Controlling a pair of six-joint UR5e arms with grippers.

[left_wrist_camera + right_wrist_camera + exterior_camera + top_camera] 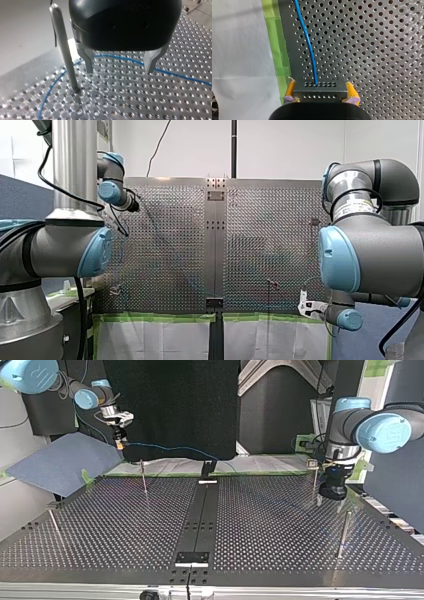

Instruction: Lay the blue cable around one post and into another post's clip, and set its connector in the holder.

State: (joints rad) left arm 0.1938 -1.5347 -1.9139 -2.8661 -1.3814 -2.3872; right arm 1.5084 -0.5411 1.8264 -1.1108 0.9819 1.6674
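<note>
Right wrist view: found my right gripper (pixel 321 93) clamped by its yellow pads (pixel 290 90) on the dark connector (pixel 320 86). Traced the blue cable (pixel 310 50) from the connector ahead over the perforated table (pixel 374 50), beside green tape (pixel 275 45). Left wrist view: found my left gripper (pixel 120 71) with metal fingers (pixel 86 58) spread, holding nothing, above the cable; noted a post (pixel 62 50) just beside one finger. Top view: logged connector at upper left, near the table's far edge, cable running toward centre.
</note>
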